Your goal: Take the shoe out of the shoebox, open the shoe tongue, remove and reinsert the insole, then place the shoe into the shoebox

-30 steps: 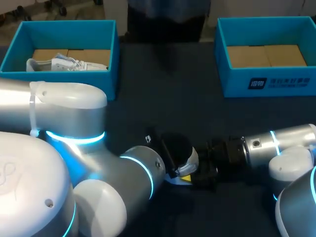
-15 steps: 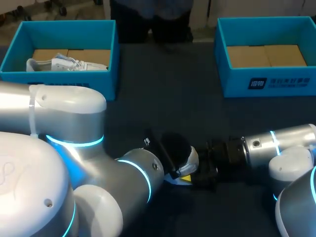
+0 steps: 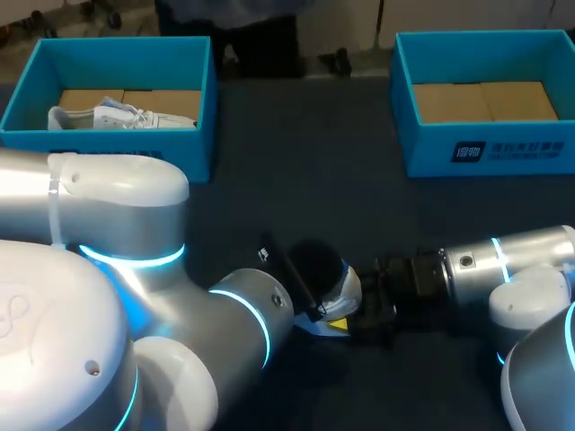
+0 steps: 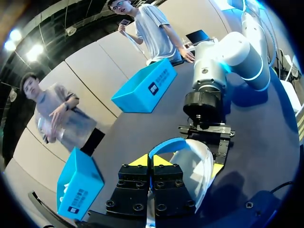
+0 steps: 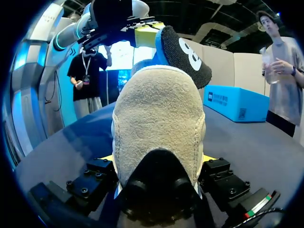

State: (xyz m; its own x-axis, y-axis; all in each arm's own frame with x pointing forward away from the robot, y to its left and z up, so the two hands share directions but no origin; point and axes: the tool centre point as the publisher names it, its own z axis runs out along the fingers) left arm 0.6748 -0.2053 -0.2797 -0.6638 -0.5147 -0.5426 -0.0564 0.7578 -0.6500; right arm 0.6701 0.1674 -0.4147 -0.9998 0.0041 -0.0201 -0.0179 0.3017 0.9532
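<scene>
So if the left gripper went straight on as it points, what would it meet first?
Probably the white shoe: the left gripper, shut on its blue-edged insole, points straight into it, with the right gripper holding it behind.

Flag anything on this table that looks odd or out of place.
Only the shoe stands out: it is clamped in the right gripper, and a blue-backed dark piece, insole or tongue, sticks up out of it, pinched by the left gripper, jaws closed. That fits the task; nothing looks spilled or damaged.

Head view: shoe (image 3: 340,289) mostly hidden betw. left arm (image 3: 243,314) and right hand (image 3: 358,314). Right wrist view: shoe covers that hand's fingertips; grip prob. on its sides.
</scene>
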